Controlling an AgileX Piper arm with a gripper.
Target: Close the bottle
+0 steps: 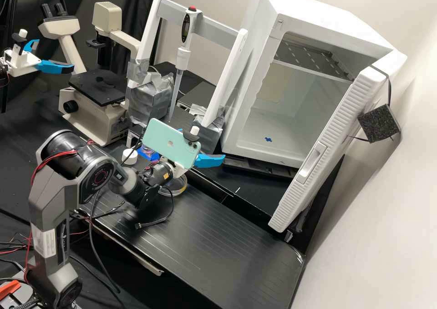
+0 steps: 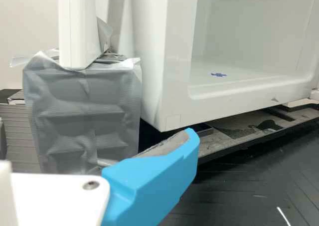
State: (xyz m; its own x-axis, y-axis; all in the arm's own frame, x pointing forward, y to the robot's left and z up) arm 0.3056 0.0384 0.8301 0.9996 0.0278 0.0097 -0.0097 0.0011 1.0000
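Bottle and cap are partly hard to read in the high view: a squat white cap sits on the desk, just beside blue tape near the phone, but which shape there is the bottle I cannot tell. The ribbed black board gives a broad flat stretch, its far edge facing a dark gap before the white cabinet. The hand is open, its fingers spread well apart with nothing seen between them; one blue finger is near the cabinet's lower corner – whether touching, I cannot tell. Also in the way are the grey taped block, the cabinet's open door, the white frame with its upright pipette, and the microscope. The cap's long axis stands upright; the bottle's cannot be told.
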